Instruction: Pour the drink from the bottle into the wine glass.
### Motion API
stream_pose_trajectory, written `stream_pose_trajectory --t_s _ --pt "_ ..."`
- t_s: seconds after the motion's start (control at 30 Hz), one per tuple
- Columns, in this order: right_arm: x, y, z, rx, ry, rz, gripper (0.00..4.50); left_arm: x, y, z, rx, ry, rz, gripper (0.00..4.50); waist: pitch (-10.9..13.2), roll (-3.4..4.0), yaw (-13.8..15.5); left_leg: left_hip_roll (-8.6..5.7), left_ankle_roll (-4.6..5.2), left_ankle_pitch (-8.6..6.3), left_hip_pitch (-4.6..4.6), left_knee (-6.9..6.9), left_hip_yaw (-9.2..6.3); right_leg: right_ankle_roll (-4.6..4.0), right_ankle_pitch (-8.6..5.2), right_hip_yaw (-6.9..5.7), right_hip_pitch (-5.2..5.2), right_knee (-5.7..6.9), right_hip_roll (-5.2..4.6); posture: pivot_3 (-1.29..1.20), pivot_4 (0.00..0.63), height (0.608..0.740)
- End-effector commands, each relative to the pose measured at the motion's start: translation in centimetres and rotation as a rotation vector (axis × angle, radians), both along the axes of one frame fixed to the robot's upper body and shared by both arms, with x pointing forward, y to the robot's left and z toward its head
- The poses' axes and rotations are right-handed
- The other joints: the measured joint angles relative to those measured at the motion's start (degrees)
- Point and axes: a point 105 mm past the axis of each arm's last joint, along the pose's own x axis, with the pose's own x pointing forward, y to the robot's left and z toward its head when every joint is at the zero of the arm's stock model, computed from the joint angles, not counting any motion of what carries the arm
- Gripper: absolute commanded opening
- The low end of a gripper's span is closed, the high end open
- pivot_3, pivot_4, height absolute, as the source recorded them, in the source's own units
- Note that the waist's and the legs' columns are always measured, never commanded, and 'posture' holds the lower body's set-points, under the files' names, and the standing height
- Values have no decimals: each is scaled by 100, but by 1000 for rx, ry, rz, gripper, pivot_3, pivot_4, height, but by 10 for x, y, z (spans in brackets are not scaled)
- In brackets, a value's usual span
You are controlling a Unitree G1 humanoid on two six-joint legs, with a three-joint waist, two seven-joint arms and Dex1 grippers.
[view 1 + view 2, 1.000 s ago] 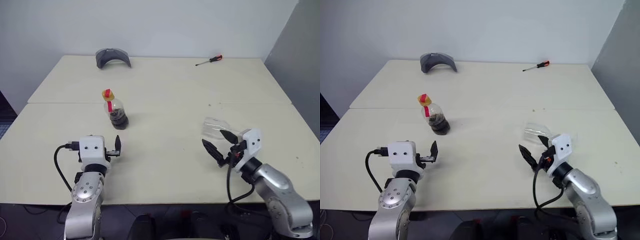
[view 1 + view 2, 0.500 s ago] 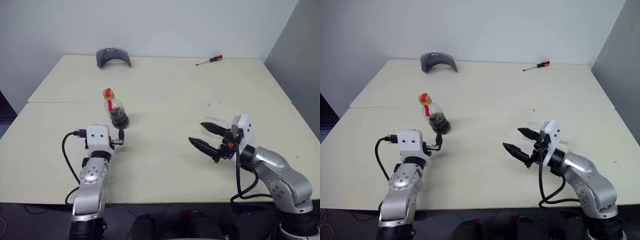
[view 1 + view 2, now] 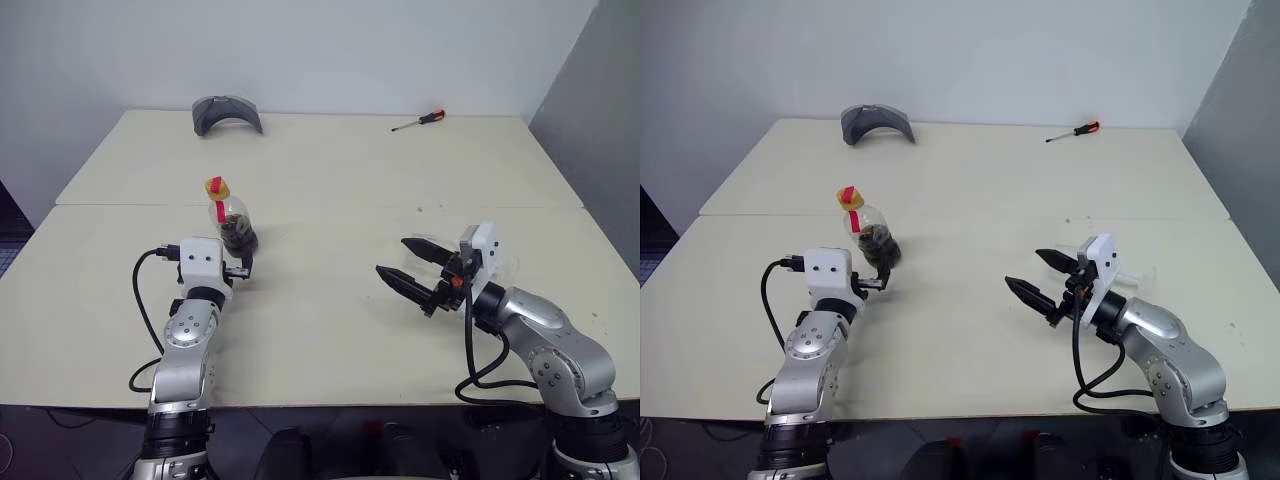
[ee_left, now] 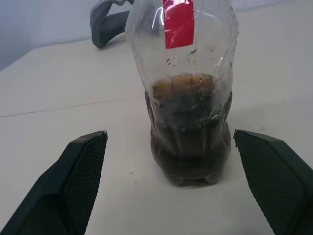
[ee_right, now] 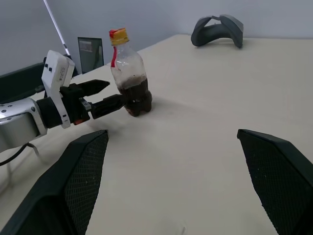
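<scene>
On table, far edge: grey curved piece and screwdriver lying clear
Both claws spreading released: left gripper flanking bottle, right gripper blocking wine glass

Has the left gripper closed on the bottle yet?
No: in the left wrist view the left gripper is open, its two fingers standing clear on either side of the bottle.

The bottle stood upright on the surface, yellow cap on, dark drink low inside. Left tool — open — sat just before it; right tool gaped, well apart.
</scene>
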Motion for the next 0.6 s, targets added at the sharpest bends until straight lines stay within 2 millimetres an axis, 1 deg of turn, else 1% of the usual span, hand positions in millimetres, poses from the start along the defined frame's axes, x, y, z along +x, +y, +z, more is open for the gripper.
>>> stream_pose_trajectory --t_s 0.03,0.2,0.33,0.6 --pt "-3 4 16 25 -54 11 4500 7 -5 20 14 -75 -29 4468 0 0 0 1 0 0 0 0 0 0 0 -1 0 0 0 0 150 740" --pt "-3 6 16 38 -47 2 4500 20 -2 26 19 -101 -21 4468 0 0 3 0 0 0 0 1 1 0 0 -1 0 0 0 0 150 740" --pt "-5 8 16 42 -42 5 4500 32 -1 24 25 -109 -30 4468 0 0 0 0 0 0 -1 1 1 0 0 -2 0 0 0 0 150 740" --pt "-8 9 18 31 -45 13 4500 55 0 29 9 -151 -32 4468 0 -1 3 -1 0 0 -2 2 0 0 1 -6 -1 0 0 0 150 740"
